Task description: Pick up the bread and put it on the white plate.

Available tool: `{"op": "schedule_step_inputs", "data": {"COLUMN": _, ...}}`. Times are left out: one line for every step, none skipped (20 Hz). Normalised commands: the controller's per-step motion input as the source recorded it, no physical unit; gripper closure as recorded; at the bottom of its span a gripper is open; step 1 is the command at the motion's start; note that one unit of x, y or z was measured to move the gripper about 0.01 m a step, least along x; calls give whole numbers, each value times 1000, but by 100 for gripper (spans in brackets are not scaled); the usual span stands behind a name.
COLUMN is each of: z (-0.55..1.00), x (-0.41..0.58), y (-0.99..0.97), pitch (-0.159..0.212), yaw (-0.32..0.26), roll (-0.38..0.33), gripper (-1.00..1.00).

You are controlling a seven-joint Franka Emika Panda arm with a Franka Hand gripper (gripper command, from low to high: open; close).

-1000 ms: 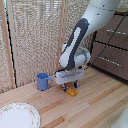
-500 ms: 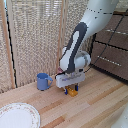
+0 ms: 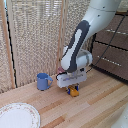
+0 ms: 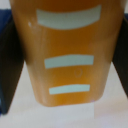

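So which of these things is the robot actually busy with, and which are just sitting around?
Part of the job:
- toast
- claw, around the toast
- white plate
- wooden tabletop

Just lying about:
- blue mug
- dark drawer cabinet

Arm's bent over pretty hard, wrist pointing straight down. The gripper (image 3: 74,90) sits low, its blue fingers (image 3: 70,89) closed in on something between them.

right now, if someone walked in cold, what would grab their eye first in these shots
The big white arm bending down over the worktable, its clamp set low around the orange toast, which fills the wrist view. Next, the blue mug beside it toward the exterior view's left, and the white crockery at the near corner on that side.
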Motion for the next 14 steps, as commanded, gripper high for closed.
{"op": "schedule_step_inputs", "data": {"z": 1000, "x": -91, "y": 294, "pitch": -13, "yaw": -122, "roll": 0, "gripper": 100}}
{"op": "schedule_step_inputs", "data": {"z": 1000, "x": -34, "y": 326, "pitch": 0, "yaw": -103, "roll": 0, "gripper": 100}}
{"op": "schedule_step_inputs", "data": {"z": 1000, "x": -9, "y": 389, "pitch": -1, "yaw": -83, "roll": 0, "gripper": 100}}
{"op": "schedule_step_inputs", "data": {"z": 1000, "x": 0, "y": 457, "pitch": 0, "yaw": -65, "roll": 0, "gripper": 100}}
{"op": "schedule_step_inputs", "data": {"z": 1000, "x": 0, "y": 560, "pitch": 0, "yaw": -59, "roll": 0, "gripper": 100}}
{"op": "schedule_step_inputs", "data": {"z": 971, "x": 0, "y": 609, "pitch": 0, "yaw": -56, "roll": 0, "gripper": 100}}
{"op": "schedule_step_inputs", "data": {"z": 923, "x": 3, "y": 703, "pitch": 0, "yaw": -49, "roll": 0, "gripper": 100}}
{"op": "schedule_step_inputs", "data": {"z": 857, "x": 9, "y": 774, "pitch": -5, "yaw": -46, "roll": -1, "gripper": 100}}
{"op": "schedule_step_inputs", "data": {"z": 794, "x": 20, "y": 840, "pitch": -25, "yaw": -48, "roll": -3, "gripper": 100}}
{"op": "schedule_step_inputs", "data": {"z": 737, "x": 31, "y": 863, "pitch": -25, "yaw": -36, "roll": -4, "gripper": 100}}
{"op": "schedule_step_inputs", "data": {"z": 711, "x": 29, "y": 874, "pitch": -24, "yaw": -30, "roll": -5, "gripper": 100}}
{"op": "schedule_step_inputs", "data": {"z": 677, "x": 40, "y": 880, "pitch": -11, "yaw": -21, "roll": -4, "gripper": 100}}
{"op": "schedule_step_inputs", "data": {"z": 629, "x": 49, "y": 897, "pitch": 0, "yaw": -5, "roll": -5, "gripper": 100}}
{"op": "schedule_step_inputs", "data": {"z": 600, "x": 43, "y": 906, "pitch": 0, "yaw": 0, "roll": -1, "gripper": 100}}
